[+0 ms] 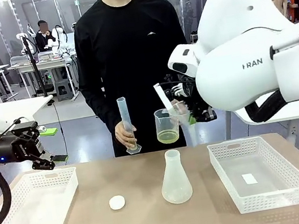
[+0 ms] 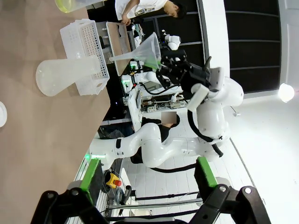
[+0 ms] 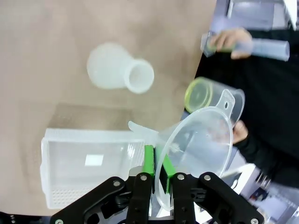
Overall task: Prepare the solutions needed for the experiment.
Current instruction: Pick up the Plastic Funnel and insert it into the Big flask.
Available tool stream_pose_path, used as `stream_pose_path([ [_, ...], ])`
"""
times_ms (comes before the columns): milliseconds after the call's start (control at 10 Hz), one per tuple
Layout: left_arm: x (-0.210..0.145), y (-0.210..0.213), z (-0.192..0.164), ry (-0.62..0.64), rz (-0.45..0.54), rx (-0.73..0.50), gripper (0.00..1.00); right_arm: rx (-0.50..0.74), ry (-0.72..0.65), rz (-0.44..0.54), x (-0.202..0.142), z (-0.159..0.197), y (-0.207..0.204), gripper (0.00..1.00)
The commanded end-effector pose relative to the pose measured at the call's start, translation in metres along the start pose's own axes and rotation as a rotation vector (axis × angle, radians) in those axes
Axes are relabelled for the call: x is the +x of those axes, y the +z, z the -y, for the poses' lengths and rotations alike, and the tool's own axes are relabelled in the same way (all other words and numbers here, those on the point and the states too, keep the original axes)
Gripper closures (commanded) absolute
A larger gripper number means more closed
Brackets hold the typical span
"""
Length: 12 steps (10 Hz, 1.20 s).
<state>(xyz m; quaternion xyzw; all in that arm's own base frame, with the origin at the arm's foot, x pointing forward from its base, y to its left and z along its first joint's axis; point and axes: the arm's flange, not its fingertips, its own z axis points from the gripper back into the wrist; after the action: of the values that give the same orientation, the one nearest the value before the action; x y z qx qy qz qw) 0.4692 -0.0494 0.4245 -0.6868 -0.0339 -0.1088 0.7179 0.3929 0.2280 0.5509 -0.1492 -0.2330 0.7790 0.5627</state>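
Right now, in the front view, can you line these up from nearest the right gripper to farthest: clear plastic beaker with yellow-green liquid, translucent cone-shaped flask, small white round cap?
From the right gripper:
1. Clear plastic beaker with yellow-green liquid, right beside it, in the air.
2. Translucent cone-shaped flask, on the table below.
3. Small white round cap, farther left.

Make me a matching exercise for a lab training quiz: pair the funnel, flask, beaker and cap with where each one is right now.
Things:
1 funnel
2 flask
3 beaker
4 cap

Places:
A on the table, nearer the left basket
B in a person's hand, holding yellow-green liquid
C clamped in the right gripper
D upright on the table, nearer the right basket

Pairs: 1-C, 2-D, 3-B, 4-A
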Motion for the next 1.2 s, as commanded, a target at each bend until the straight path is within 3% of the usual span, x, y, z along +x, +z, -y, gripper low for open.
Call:
stream_pose_path([
  [0,0.000,0.000,0.003,-0.002,-0.005,-0.013,0.00,0.013,0.078,0.121,-0.002,-0.008,0.004,0.94],
  [300,0.000,0.000,0.003,-0.002,-0.005,-0.013,0.00,-0.027,0.160,0.186,0.016,-0.011,0.004,0.94],
  [700,0.000,0.000,0.003,-0.002,-0.005,-0.013,0.00,-0.089,0.171,0.218,0.028,0.001,-0.013,0.94],
  [1100,0.000,0.000,0.003,-0.002,-0.005,-0.013,0.00,-0.064,0.147,0.166,0.030,-0.001,-0.010,0.94],
])
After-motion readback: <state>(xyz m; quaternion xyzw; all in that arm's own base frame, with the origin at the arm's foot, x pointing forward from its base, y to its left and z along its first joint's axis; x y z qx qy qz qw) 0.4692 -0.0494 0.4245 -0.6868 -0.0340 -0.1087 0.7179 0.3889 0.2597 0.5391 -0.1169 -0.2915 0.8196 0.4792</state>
